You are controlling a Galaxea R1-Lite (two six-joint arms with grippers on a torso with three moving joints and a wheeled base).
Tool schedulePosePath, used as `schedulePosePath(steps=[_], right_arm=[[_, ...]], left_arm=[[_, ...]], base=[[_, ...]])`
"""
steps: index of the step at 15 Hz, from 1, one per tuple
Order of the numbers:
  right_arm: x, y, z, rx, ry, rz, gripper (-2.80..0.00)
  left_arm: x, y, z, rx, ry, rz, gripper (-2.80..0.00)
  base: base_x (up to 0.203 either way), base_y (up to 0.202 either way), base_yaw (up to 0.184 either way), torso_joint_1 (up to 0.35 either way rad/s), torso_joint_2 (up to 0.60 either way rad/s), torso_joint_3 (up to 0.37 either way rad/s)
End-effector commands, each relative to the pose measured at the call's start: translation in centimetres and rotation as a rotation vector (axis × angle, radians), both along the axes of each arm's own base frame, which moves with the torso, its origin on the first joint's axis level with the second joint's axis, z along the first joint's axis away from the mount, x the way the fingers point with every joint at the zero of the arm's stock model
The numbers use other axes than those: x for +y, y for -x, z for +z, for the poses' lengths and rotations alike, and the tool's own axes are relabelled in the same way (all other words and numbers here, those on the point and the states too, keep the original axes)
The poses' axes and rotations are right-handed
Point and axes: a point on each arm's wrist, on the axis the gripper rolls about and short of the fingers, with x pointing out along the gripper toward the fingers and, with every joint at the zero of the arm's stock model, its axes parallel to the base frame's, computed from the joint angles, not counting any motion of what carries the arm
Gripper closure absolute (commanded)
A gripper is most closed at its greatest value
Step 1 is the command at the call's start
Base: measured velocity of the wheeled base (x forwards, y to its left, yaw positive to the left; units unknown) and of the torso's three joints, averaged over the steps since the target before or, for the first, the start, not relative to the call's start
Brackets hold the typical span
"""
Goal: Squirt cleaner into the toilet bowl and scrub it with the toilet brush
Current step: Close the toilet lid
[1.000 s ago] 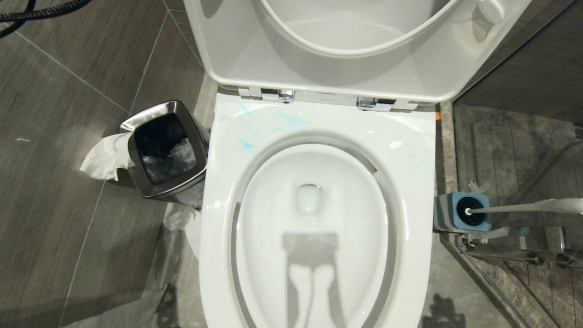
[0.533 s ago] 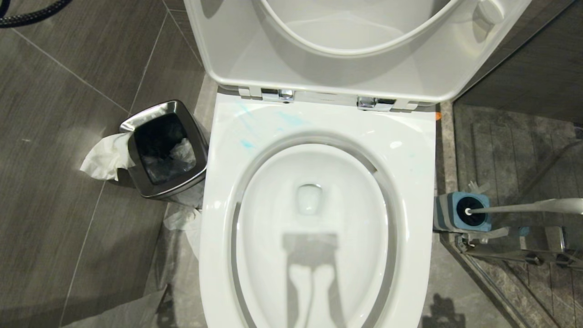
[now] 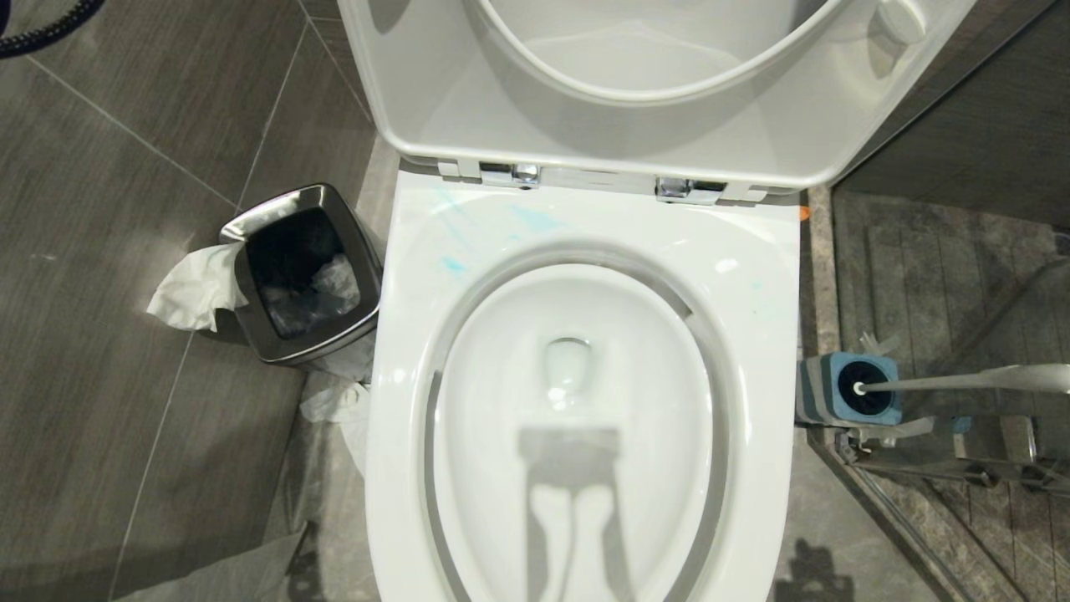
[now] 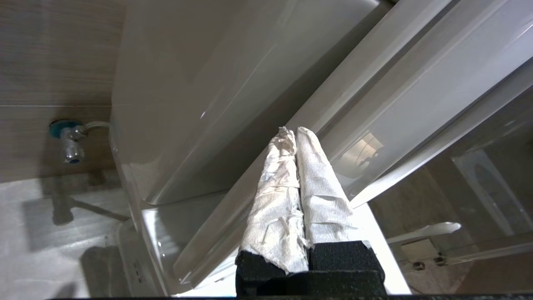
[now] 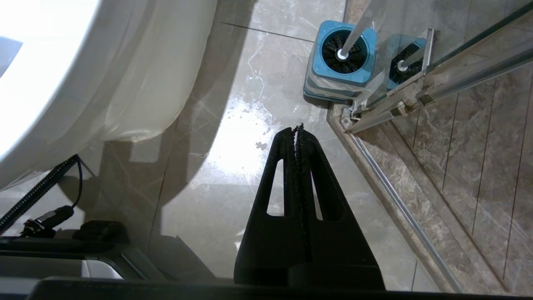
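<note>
Leftmost on the grey floor tiles stands a square chrome waste bin (image 3: 303, 276) with crumpled white tissue (image 3: 194, 288) hanging over its edge and more paper lying at its foot, just beside the toilet bowl (image 3: 756, 351). The glossy white bowl fills the middle of the head view, seat and lid (image 3: 435, 100) raised, with pale blue streaks of cleaner (image 3: 452, 265) on the back left of the rim. To its right, against a glass shower door's metal frame (image 3: 936, 468), the toilet brush (image 3: 961, 382) sits in its blue square holder (image 3: 844, 391), white handle slanting away. Neither arm shows in the head view. Only the left wrist view shows the left gripper (image 4: 296, 132), its paper-wrapped fingers (image 4: 279, 196) pressed together on nothing, pointing at the tank and raised lid, with a water valve (image 4: 68, 139) on the wall. The right wrist view shows the right gripper (image 5: 298, 130), black fingers together and empty, above marbled floor, the brush and holder near ahead of it.
</note>
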Motion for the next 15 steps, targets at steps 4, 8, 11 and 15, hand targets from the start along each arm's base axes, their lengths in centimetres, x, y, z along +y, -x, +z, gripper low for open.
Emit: schedulePosePath(steps=[4, 8, 11, 15], right_arm=[[0.0, 0.0, 0.0, 0.001, 0.0, 0.0, 0.0], [0.0, 0.0, 0.0, 0.001, 0.0, 0.0, 0.0], [0.0, 0.0, 0.0, 0.002, 0.0, 0.0, 0.0], [0.0, 0.0, 0.0, 0.002, 0.0, 0.0, 0.0]], left_arm=[[-0.8, -2.4, -0.3, -0.025, -0.004, -0.008, 0.0], [-2.0, -3.2, 0.4, -0.054, 0.011, -0.053, 0.0], [-2.3, -3.2, 0.4, -0.053, 0.01, -0.065, 0.0], [-2.6, -3.4, 0.1, -0.043, -0.006, -0.121, 0.0]], base=[[0.0, 0.0, 0.0, 0.0, 0.0, 0.0], [0.0, 0.0, 0.0, 0.0, 0.0, 0.0], [0.0, 0.0, 0.0, 0.0, 0.0, 0.0], [0.0, 0.0, 0.0, 0.0, 0.0, 0.0]])
